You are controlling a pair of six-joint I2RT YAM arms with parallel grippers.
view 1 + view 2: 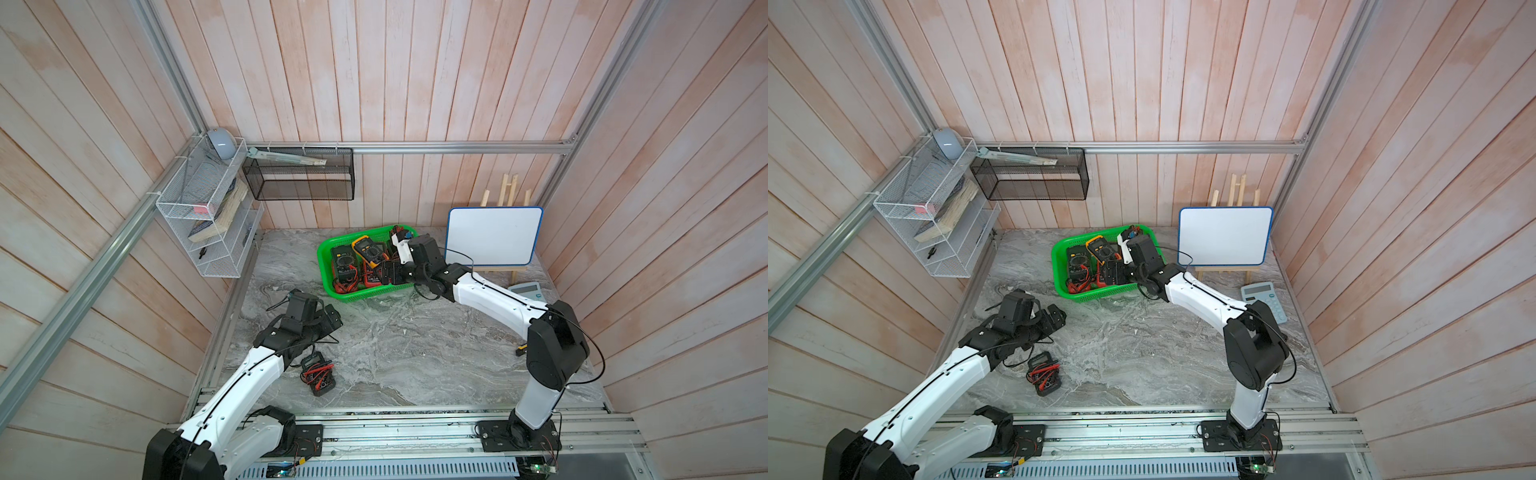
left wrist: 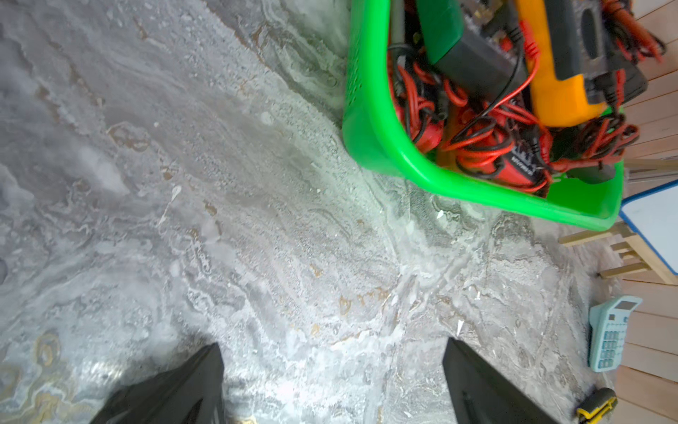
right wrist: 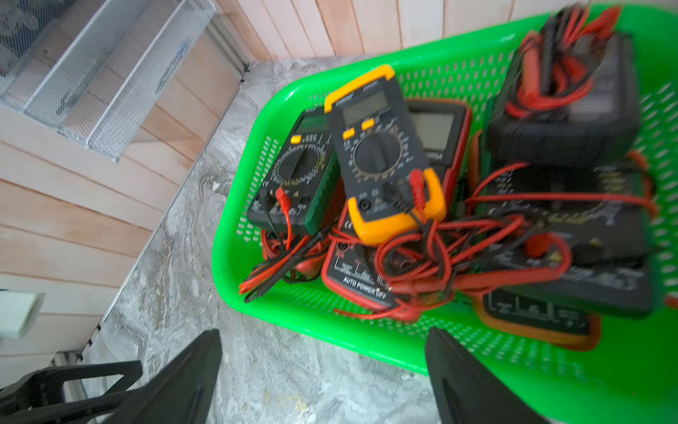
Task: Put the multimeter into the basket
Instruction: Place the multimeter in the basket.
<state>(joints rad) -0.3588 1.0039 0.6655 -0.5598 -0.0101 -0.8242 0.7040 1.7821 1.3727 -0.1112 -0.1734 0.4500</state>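
Note:
A dark multimeter [image 1: 318, 374] [image 1: 1044, 374] wrapped in red and black leads lies on the marble table, near the left arm's forearm. The green basket [image 1: 322, 266] [image 1: 1054, 259] [image 3: 257, 121] [image 2: 370, 121] stands at the back and holds several multimeters, among them a yellow one [image 3: 385, 158] on top. Tangled leads lie around them. My right gripper [image 1: 388, 272] [image 1: 1115, 272] [image 3: 324, 330] hovers over the basket's near rim, open, with nothing between its fingers. My left gripper [image 1: 334, 318] [image 1: 1057, 318] [image 2: 332, 343] is open over bare table, in front of the basket and to its left.
A whiteboard on a wooden easel [image 1: 494, 235] and a pale blue calculator [image 1: 530, 289] stand right of the basket. A white wire rack [image 1: 208, 216] and a black mesh bin [image 1: 299, 174] hang on the left and back walls. A small yellow-black object [image 1: 521, 349] lies by the right arm.

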